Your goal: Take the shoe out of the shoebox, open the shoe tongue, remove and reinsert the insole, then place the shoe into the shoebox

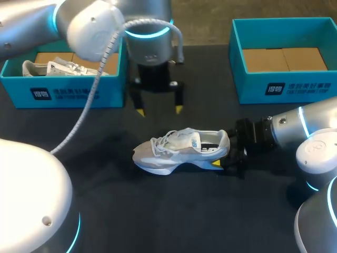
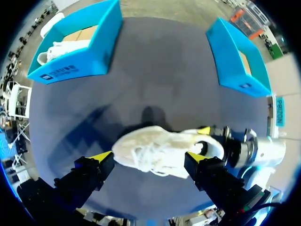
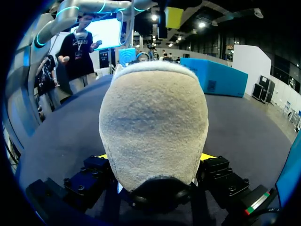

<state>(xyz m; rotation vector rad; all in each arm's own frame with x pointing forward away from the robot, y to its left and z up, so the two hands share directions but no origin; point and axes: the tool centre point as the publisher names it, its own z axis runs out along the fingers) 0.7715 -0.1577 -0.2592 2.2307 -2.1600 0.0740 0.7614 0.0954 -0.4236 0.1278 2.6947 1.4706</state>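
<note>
Right pincer (image 1: pixel 225 154) lies low over the dark table (image 1: pixel 174 216), one yellow-tipped finger on each side of the heel of the white shoe (image 1: pixel 174 152). The fingers look clamped on the heel, though it hides most of both tips in the right wrist view. The shoe stands on its sole, its toe pointing straight away from this pincer and its laces and open collar facing up.

Above the shoe hangs the left pincer (image 2: pixel 149 157), pointing down with its fingers spread wide and touching nothing. In its own wrist view the shoe lies under and between them, the toe end toward one tip and the heel toward the other.

Farther off, beyond the left pincer, a blue shoebox (image 1: pixel 73 94) holds a second white shoe (image 1: pixel 52 67). Another blue shoebox (image 1: pixel 295 88), with brown card showing inside, stands well apart from the right pincer, out to one side of its arm.
</note>
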